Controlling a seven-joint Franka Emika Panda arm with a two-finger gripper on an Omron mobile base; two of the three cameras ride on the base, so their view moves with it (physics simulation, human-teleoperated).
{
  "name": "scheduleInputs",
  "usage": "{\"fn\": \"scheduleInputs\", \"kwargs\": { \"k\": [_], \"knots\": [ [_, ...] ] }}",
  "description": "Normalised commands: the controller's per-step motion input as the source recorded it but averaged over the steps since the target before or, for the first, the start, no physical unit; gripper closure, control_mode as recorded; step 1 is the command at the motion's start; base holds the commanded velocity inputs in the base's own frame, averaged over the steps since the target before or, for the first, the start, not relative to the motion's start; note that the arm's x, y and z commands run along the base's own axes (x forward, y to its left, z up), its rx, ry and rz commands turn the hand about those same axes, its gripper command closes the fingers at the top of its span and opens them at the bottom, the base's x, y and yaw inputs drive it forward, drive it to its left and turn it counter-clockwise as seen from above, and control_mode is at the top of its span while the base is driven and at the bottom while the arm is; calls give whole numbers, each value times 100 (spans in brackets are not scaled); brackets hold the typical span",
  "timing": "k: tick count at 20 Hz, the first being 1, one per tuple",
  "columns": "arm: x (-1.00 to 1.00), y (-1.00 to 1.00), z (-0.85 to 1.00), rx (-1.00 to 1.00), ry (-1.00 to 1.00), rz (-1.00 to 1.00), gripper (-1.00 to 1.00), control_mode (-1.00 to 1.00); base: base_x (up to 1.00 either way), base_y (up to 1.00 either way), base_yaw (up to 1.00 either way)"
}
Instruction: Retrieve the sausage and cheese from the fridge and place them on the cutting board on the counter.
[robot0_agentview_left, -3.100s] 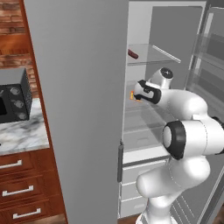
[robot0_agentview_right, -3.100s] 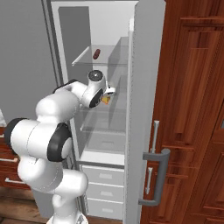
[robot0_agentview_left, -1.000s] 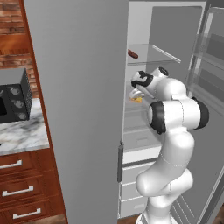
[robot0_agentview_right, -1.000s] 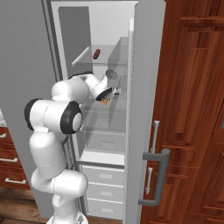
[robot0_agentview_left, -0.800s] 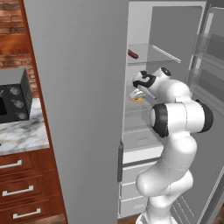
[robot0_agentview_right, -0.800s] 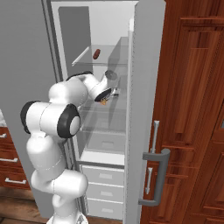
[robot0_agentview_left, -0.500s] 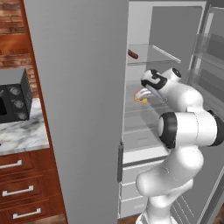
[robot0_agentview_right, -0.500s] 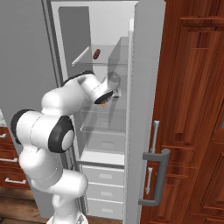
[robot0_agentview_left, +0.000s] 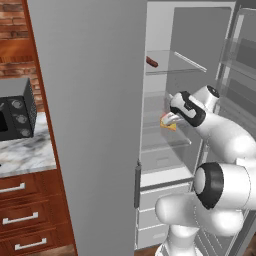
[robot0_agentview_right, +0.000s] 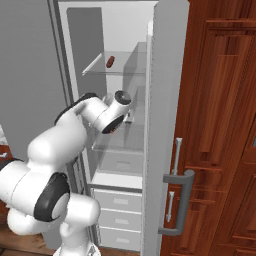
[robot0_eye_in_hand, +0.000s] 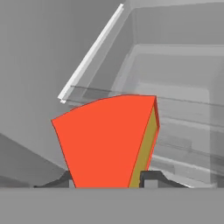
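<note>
Just changed: the arm has swung round inside the fridge (robot0_agentview_left: 95, 100) over the last seconds, elbow dropping low and right in the left base view, while the cheese (robot0_agentview_left: 168, 122) has stayed in front of the hand the whole way.
Gripper: the gripper (robot0_eye_in_hand: 107, 179) is narrowed onto the cheese (robot0_eye_in_hand: 107, 138); the hand view has the reddish-orange face rising straight from between the dark tips.
What it means: the wedge looks secured, so the first pick reads as done and the carry out of the fridge is the likely next step.
Cheese location: at the front of the middle shelf zone, just left of the wrist; whether it rests on the glass or is lifted clear cannot be told.
Fridge contents: the sausage (robot0_agentview_left: 152, 62) lies alone on the upper glass shelf (robot0_agentview_right: 107, 70), well above the hand, untouched.
Lower fridge: white drawers (robot0_agentview_right: 117, 200), closed.
Counter: the marble counter (robot0_agentview_left: 25, 152) sits far left, a microwave (robot0_agentview_left: 15, 107) on it.
</note>
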Motion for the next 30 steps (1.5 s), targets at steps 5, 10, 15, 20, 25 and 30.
{"fn": "scheduleInputs", "kwargs": {
  "k": [5, 10, 15, 20, 25, 30],
  "knots": [
    [-89, 5, 2, 0, 5, -1, 100, -100, 0, 0, 0],
    [-77, 23, 9, -1, 4, 0, 100, -100, 0, 0, 0],
    [-64, 32, 12, -8, 11, 0, 100, -100, 0, 0, 0],
    [-66, 22, 0, -5, 4, 0, 100, -100, 0, 0, 0],
    [-4, 0, 0, 0, 0, 1, 100, -100, 0, 0, 0],
    [0, 0, 0, 0, 0, 0, 100, -100, 0, 0, 0]
  ]
}}
